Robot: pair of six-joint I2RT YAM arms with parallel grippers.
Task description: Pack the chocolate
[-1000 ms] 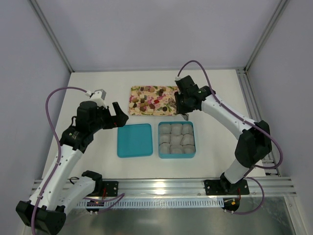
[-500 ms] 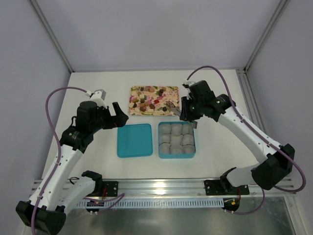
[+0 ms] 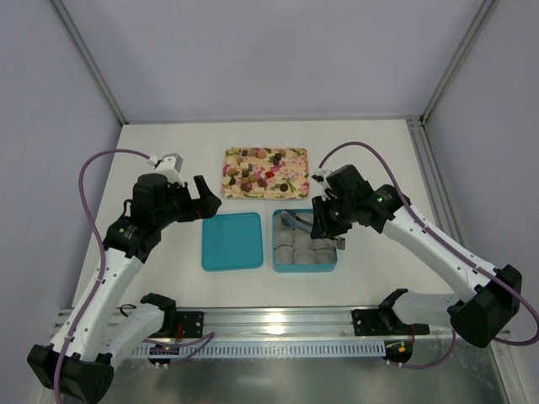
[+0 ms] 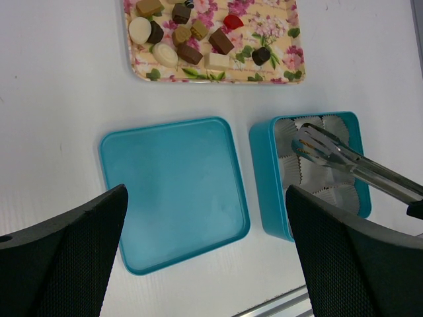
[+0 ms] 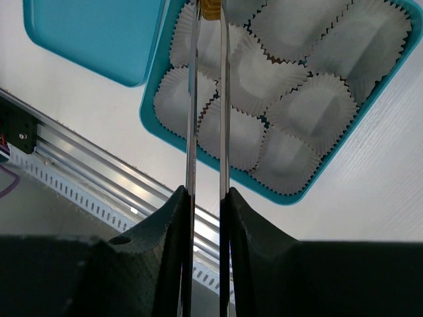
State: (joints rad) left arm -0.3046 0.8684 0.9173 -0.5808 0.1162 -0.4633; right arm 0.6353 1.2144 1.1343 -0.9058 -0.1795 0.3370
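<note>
**One piece over the box, carried by tongs**

Nearest the arm bases, on the table [image 3: 168, 151]: a teal box [image 4: 264, 178] lined with crinkled white paper cups [image 5: 310, 112]. Just beside it on the left, its teal lid [image 4: 175, 191], laid flat and apart so as to leave the cups reachable from above. No chocolate to be seen in any cup that the wrist views show.

Above the box: the right gripper [image 5: 206, 198], pinched narrow on the handles of metal tongs [image 5: 193, 99], reaching out over the cups. Tongs rather than bare fingers, probably, for pieces too small for the pads. At the tong tips, a light-brown piece [image 5: 210, 8], caught only at the frame edge and apparently nipped between the blades. Likely meant for a cup at the box's far left.

Level with the lid's far edge, off to the left: the left gripper [image 3: 205, 199], spread wide and holding nothing. Parked there presumably to keep out of the working arm's way, yet near the lid.

Farthest: the flowered tray [image 4: 277, 76], with the rest of the chocolate [image 4: 188, 53] clustered toward its left half, apart from the box. Most of the packing yet to do.
</note>
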